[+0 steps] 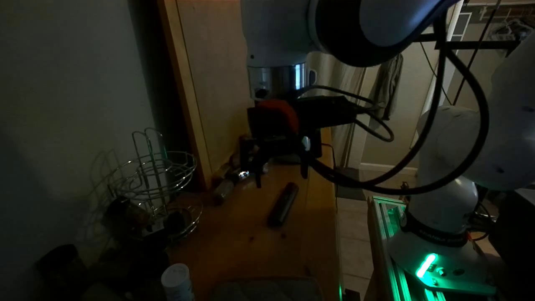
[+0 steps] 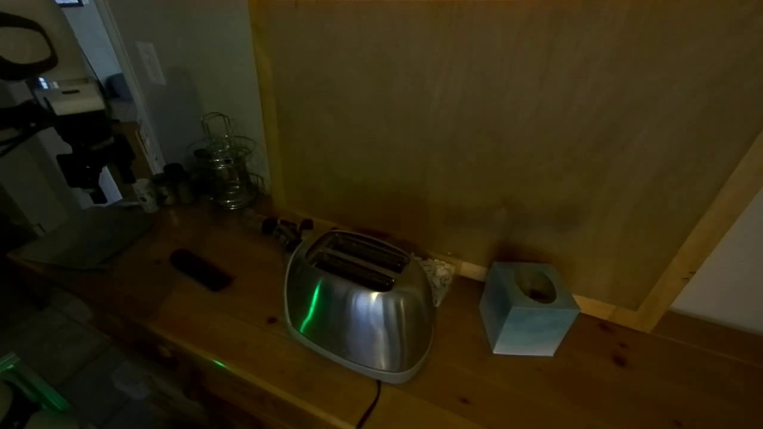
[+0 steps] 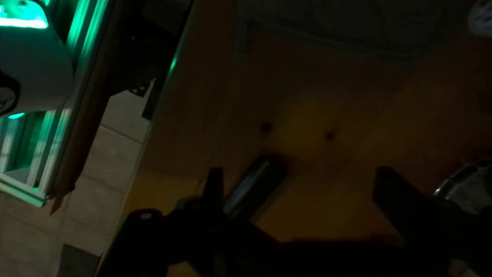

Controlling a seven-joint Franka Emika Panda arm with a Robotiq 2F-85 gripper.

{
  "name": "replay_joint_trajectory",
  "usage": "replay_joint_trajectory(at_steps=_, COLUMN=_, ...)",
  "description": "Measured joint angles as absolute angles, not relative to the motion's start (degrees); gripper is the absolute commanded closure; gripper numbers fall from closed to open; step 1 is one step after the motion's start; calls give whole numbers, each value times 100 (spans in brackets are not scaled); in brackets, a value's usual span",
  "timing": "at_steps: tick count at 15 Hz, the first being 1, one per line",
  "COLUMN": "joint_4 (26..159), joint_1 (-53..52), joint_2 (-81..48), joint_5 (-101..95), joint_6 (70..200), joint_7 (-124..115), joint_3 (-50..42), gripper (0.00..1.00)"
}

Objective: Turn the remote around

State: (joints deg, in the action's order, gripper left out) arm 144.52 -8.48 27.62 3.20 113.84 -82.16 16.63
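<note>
Nearest the wrist camera, the gripper (image 3: 300, 169) stands released, its two fingers (image 3: 215, 186) spread wide apart. From where I stand, the light is low and dark parts merge.

Wrist view, left to right: robot base (image 3: 36, 73), lit green; tiled floor (image 3: 102, 169); wooden table (image 3: 315, 200); remote (image 3: 261, 184). The remote lies diagonally on the table, lower than the fingers. One end is hidden behind the finger at the left of this view. Its other end shows in the span between the fingertips, closer to that finger than to the opposite one. Two small dark spots (image 3: 266, 127) mark the wood just past the visible end.

In an exterior view, left to right: wire rack (image 1: 156, 179), two-tiered, beside the wall (image 1: 75, 104); white container (image 1: 177, 278), upright, nearer the viewer than the rack; remote, resting on the table below the gripper and apart from both fingertips; robot base, at the right, with a bright green strip (image 1: 426, 265).

In an exterior view, left to right: dark mat (image 2: 89, 235), flat on the table; gripper, raised well above the tabletop; remote, lower than the gripper, to its right and well apart from it, long axis slanting down to the right; silver toaster (image 2: 357, 322), standing right of the remote; pale blue tissue box (image 2: 527, 328), near the wooden panel (image 2: 477, 119).
</note>
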Motion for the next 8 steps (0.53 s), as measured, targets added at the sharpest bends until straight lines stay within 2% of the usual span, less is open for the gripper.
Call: replay_joint_trajectory(at_steps=8, joint_4=14976, joint_1=-625, joint_2=3590, joint_5=9, joint_6=10983, joint_7=-8506, joint_3=1654, gripper=0)
